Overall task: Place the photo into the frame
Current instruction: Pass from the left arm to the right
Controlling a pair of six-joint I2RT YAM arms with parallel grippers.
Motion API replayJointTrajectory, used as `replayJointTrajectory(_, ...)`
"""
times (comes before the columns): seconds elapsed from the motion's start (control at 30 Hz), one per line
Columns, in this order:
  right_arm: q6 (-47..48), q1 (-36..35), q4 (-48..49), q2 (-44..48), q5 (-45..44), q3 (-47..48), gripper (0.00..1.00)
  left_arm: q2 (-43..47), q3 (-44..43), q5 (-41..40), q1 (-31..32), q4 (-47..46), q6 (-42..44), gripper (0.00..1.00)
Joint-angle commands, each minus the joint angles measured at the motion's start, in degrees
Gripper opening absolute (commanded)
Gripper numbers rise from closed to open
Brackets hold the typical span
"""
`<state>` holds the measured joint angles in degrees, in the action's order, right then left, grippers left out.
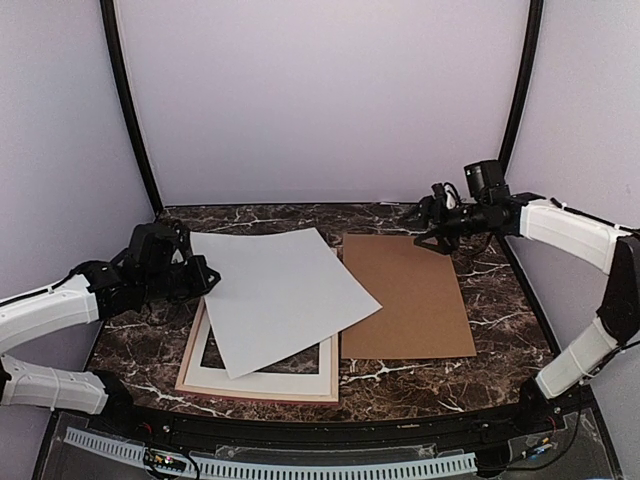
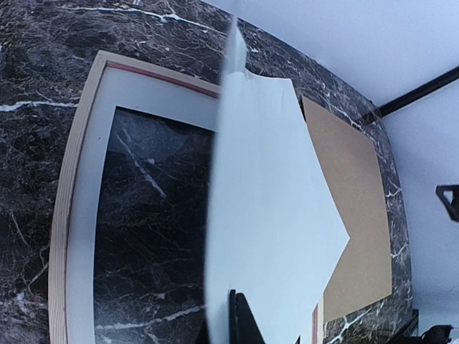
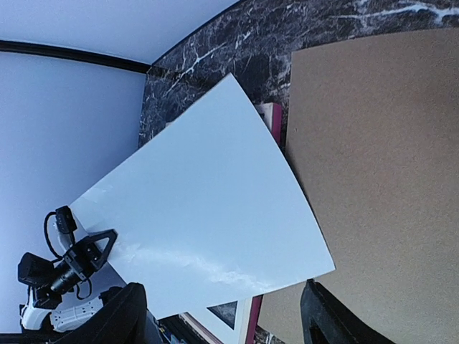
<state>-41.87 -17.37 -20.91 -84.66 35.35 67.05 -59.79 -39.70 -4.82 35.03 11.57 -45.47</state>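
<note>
The photo (image 1: pixel 285 295) shows its white back and hangs tilted over the table, its left edge pinched in my shut left gripper (image 1: pixel 203 277). Under it lies the frame (image 1: pixel 255 395), tan wood up with a pink-red edge, holding a white mat (image 1: pixel 300 380). In the left wrist view the photo (image 2: pixel 272 215) rises from my left gripper (image 2: pixel 239 315) above the frame (image 2: pixel 72 179). My right gripper (image 1: pixel 432 224) hovers open over the far edge of the table, apart from everything. Its view looks down on the photo (image 3: pixel 208 215) and a strip of the frame (image 3: pixel 252 322) between its spread fingers (image 3: pixel 323 315).
A brown cardboard backing board (image 1: pixel 405 295) lies flat right of the frame, with the photo's right corner overlapping its left edge. It also fills the right of the right wrist view (image 3: pixel 380 143). Dark marble table (image 1: pixel 500 300); white walls and black poles surround it.
</note>
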Motion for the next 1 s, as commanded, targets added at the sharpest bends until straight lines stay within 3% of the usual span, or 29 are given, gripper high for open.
replayJointTrajectory(0.0,-2.34,-6.39,6.67,-2.82,-2.35,-3.53,0.75,3.82,3.13,-2.14,-2.20,-5.27,-6.62,0.00)
replayJointTrajectory(0.27,-8.68,-15.66,17.87,-9.44,-3.36,-8.21,0.76,6.65,7.80,-3.88,-2.86,-11.12,-15.29,0.00)
replayJointTrajectory(0.6,-16.86,-20.73,31.37,-20.04,-3.83,-8.61,0.74,6.22,13.43,-0.42,-2.86,-18.10,-23.84,0.00)
replayJointTrajectory(0.97,-17.28,-20.78,31.27,-25.12,-9.54,-6.87,0.69,4.73,14.65,1.79,-2.77,-20.01,-25.44,0.00)
